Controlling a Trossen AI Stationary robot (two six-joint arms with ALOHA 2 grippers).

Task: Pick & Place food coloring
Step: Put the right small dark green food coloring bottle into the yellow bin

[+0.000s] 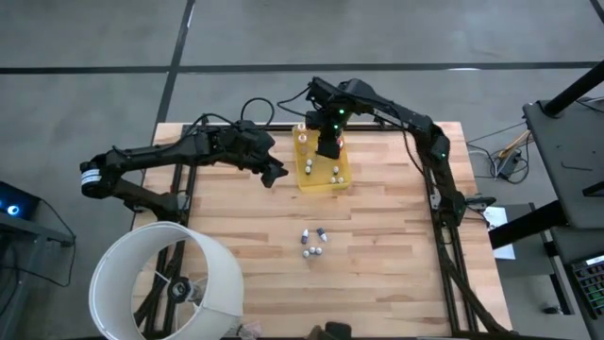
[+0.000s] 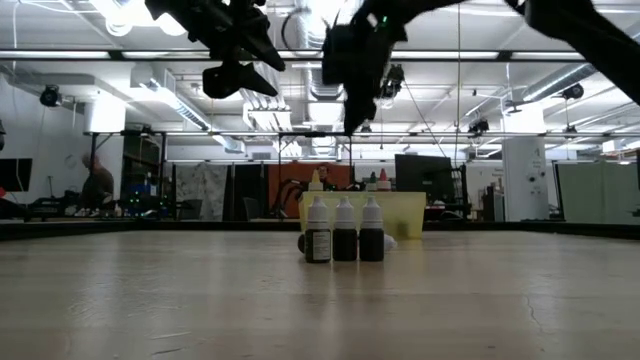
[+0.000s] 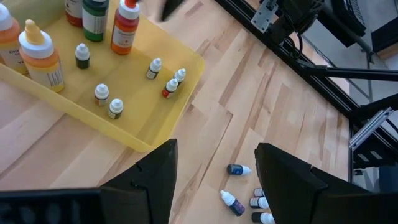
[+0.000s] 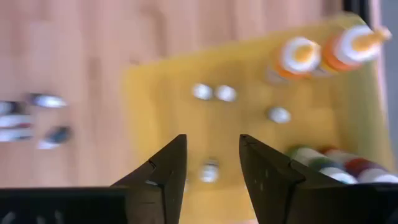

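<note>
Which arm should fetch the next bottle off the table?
Probably left. Its tool hangs open beside the yellow tray, clear to reach the loose bottles; the right tool is over the tray.

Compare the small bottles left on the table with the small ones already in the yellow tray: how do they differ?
The table bottles sit bunched tightly on bare wood; the tray bottles are spread apart inside the yellow tray. Two of the table bottles lie on their sides, three stand in a row; the tray ones all appear upright. The table ones look mostly dark-bodied, the tray ones mixed. Both groups are tiny with pale caps.
</note>
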